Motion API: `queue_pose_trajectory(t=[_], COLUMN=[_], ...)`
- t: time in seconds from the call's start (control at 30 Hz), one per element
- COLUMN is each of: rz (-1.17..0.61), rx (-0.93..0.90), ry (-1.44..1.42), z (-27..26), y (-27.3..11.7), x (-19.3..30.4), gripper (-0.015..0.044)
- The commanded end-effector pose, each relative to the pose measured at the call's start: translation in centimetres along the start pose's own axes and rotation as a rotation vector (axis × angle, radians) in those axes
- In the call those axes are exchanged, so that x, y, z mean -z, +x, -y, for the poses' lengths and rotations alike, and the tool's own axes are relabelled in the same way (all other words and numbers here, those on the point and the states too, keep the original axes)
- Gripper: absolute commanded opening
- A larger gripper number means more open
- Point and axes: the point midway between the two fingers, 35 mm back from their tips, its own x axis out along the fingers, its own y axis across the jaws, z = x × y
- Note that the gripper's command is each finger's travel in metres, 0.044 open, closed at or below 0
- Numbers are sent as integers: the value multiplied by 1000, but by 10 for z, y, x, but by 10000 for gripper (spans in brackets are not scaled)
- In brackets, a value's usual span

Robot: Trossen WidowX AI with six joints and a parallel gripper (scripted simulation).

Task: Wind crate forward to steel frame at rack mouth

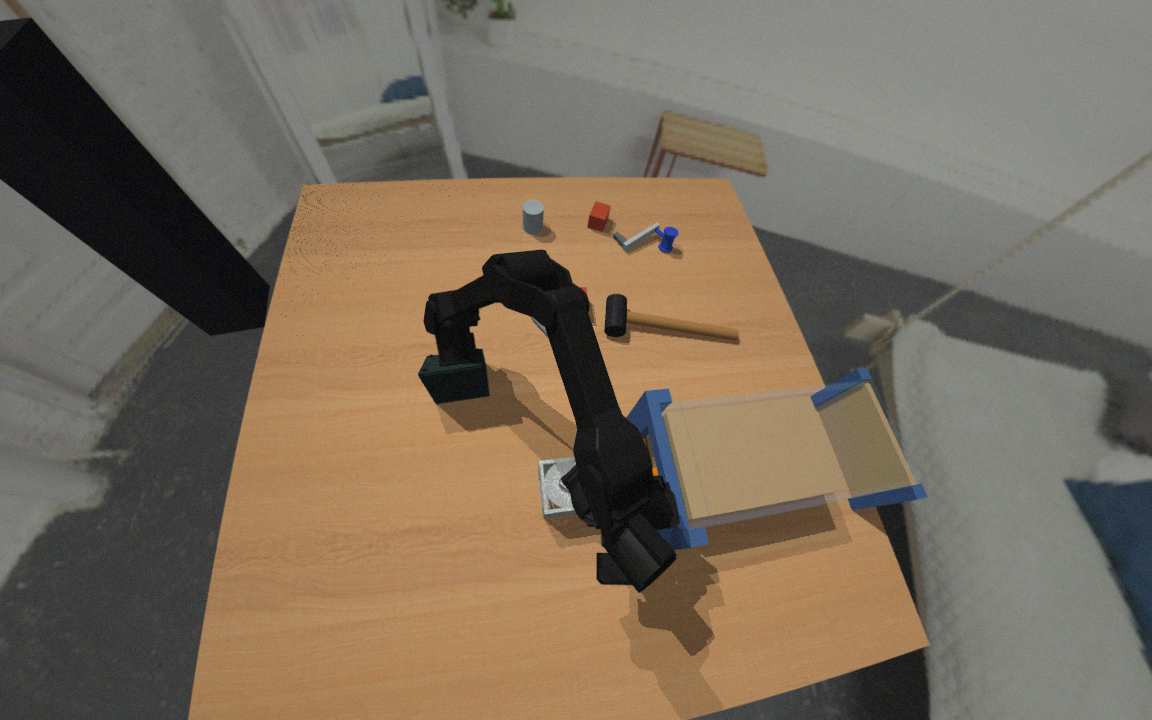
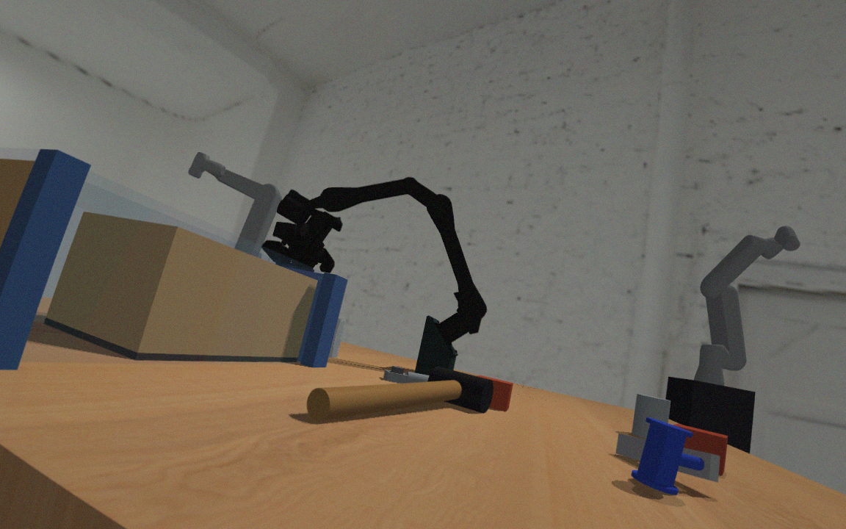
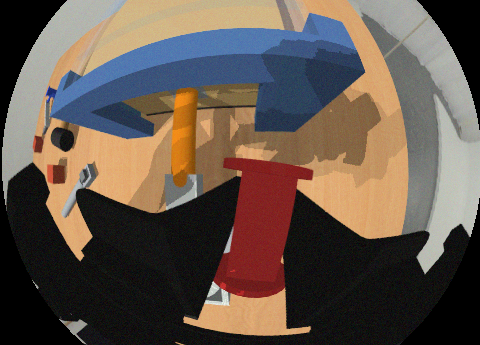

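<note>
So the gripper (image 3: 262, 187) is mostly closed, clamped on a red flanged spool-shaped grip (image 3: 264, 225), right by the blue frame (image 1: 675, 464) (image 2: 324, 320) (image 3: 215, 67).

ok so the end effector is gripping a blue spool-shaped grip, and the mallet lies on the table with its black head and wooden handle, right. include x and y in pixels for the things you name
The spool-shaped grip (image 3: 262, 225) in the end effector (image 1: 629, 573) (image 3: 262, 187) is red, not blue, as the wrist view shows; the rest stands.

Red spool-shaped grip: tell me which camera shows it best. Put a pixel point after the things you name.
The wrist view: the red grip (image 3: 265, 225) stands large between the gripper's fingers, flange and shaft visible. In the top and exterior views I cannot make it out.
</note>
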Motion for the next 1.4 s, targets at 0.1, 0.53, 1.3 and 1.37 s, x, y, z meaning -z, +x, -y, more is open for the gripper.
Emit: queue_pose_trajectory(t=[0.1,0.53,1.3,1.37], rz=[5,5,4,4], rx=[-26,-28,-31,-31], ry=[8,8,9,9], z=[-18,-35,-69,-72], y=[4,6,7,7], x=[-7,-12,-13,-13], gripper=[0,0,0,0])
